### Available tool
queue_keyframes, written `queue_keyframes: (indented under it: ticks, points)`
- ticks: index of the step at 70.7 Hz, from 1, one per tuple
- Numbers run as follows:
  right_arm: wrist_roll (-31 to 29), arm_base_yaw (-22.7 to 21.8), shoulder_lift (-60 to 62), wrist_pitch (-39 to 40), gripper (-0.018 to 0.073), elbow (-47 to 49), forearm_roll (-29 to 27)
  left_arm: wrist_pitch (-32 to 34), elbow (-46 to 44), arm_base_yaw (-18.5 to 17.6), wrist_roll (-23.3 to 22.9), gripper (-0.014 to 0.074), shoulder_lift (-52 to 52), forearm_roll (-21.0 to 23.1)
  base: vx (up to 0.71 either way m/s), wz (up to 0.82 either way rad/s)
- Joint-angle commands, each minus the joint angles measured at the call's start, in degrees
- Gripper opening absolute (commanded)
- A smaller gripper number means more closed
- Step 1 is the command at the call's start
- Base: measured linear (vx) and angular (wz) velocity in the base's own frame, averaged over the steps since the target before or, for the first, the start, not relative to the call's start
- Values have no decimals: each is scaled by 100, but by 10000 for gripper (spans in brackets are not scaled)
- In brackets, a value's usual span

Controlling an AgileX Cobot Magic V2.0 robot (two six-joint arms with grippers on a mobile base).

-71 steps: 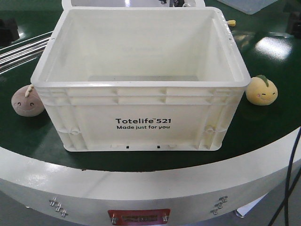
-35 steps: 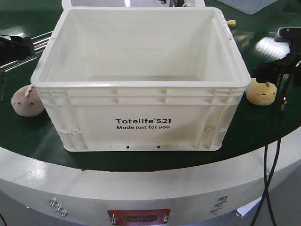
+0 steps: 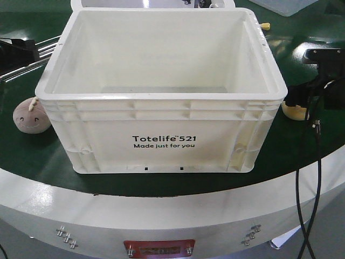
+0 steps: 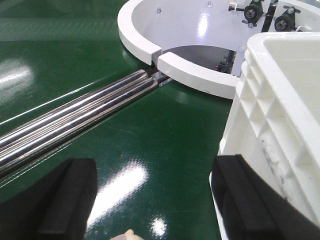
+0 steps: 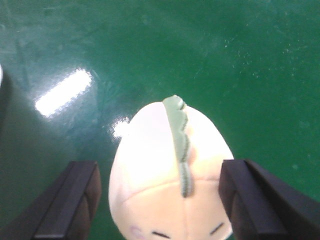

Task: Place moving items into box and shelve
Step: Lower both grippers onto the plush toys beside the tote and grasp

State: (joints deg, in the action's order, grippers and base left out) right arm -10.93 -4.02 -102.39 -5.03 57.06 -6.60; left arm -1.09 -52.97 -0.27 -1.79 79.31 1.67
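At the right side of the glossy green table [image 3: 48,156], beside the empty cream plastic "Totelife 521" crate [image 3: 161,127]: round yellow plush toy with green leaf seam [image 5: 172,170]. In plain sight a second ago, now mostly hidden under the right gripper [image 5: 165,197], which has come down with black fingers spread either side, not yet closed. Left gripper [image 4: 155,200]: holding still, fingers apart, empty, near the round mauve plush toy [image 3: 31,115]. Judgement: first pick imminent; nothing boxed yet
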Motion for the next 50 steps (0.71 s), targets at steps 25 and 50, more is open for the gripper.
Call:
queue_keyframes:
  ticks: [25,50]
  points:
    - [-16,-34,-265,188,317,181,32,535,-209,4,10,576,-185,3,0,0]
    - [-22,-34,-265,-63,-17,181,32,529,-209,237,-4,576,-185,21,0,0]
